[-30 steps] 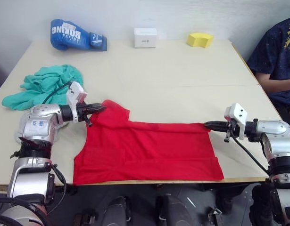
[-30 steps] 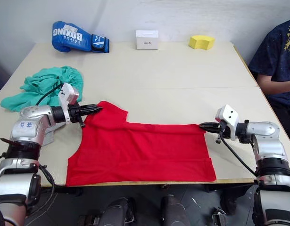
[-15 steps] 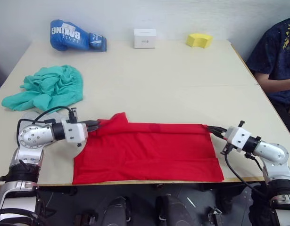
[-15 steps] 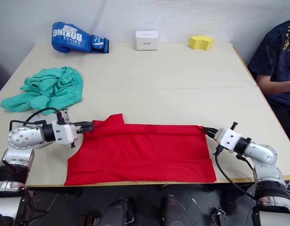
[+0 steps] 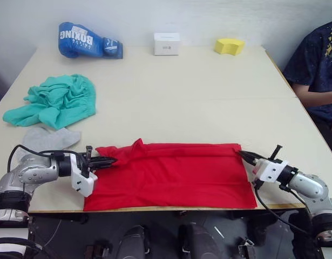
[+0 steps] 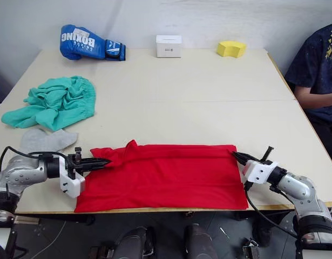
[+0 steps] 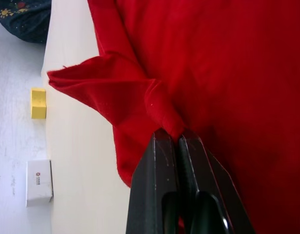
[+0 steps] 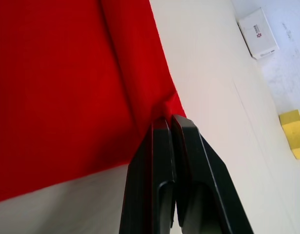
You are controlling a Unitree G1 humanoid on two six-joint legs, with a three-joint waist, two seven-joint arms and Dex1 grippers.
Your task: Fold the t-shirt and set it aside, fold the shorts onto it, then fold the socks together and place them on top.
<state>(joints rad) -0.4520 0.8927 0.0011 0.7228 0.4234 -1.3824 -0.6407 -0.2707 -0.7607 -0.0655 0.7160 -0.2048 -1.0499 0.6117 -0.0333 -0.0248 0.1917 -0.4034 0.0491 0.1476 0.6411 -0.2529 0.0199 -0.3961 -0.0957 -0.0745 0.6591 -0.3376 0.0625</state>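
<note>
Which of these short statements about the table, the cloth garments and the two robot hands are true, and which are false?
1. Both hands pinch the bright red cloth t-shirt: left hand, right hand. True.
2. The teal-green cloth shorts lie on the red t-shirt. False: they lie apart, on the table's left side.
3. The blue boxing glove sits at the far edge. True.
4. The light grey knitted socks lie on the shorts. False: they lie on the table, nearer than the shorts.
</note>
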